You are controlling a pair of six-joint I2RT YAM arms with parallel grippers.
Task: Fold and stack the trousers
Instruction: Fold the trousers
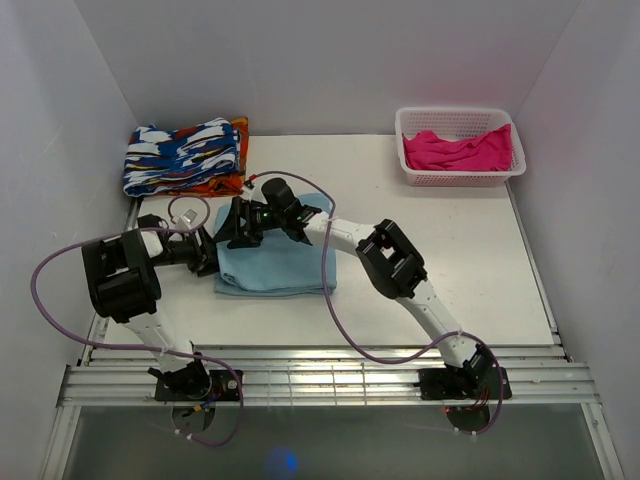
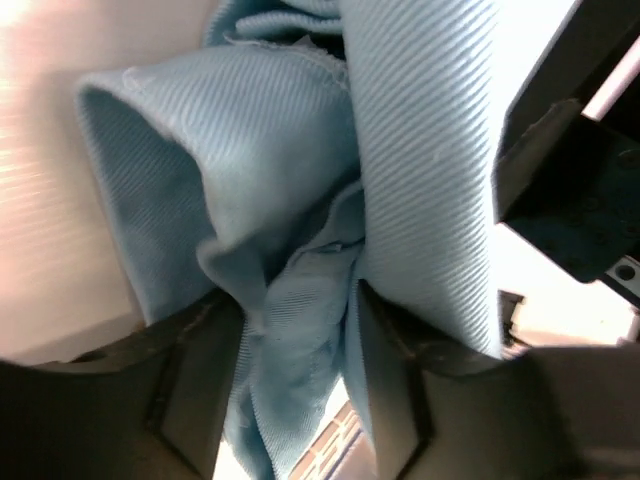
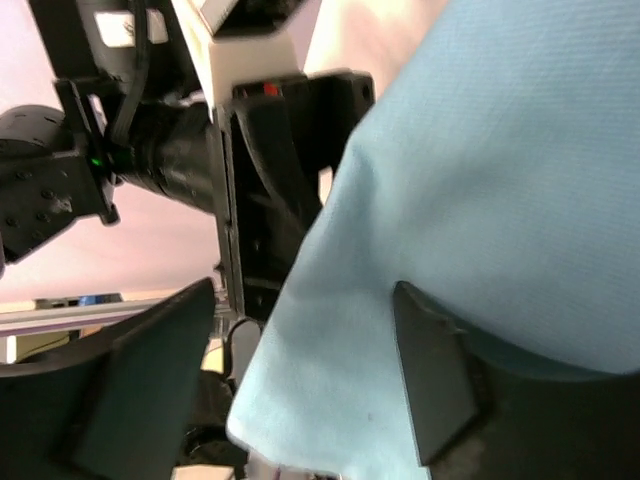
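The light-blue trousers [image 1: 278, 265] lie folded into a rough rectangle on the table, left of centre. My left gripper [image 1: 213, 252] is at their left edge. In the left wrist view it [image 2: 300, 390] is partly open around a bunched fold of the trousers [image 2: 300, 200]. My right gripper [image 1: 233, 226] hovers at the far-left corner of the trousers, close to the left gripper. In the right wrist view it [image 3: 300, 370] has its jaws wide apart. A flap of the trousers [image 3: 480, 200] hangs between the jaws, against the right finger [image 3: 430, 380].
A folded blue-white-orange patterned cloth [image 1: 185, 158] lies at the far left by the wall. A white basket [image 1: 510, 175] with a pink garment [image 1: 455, 150] stands at the far right. The left gripper's black body [image 3: 260, 190] is right in front of the right gripper.
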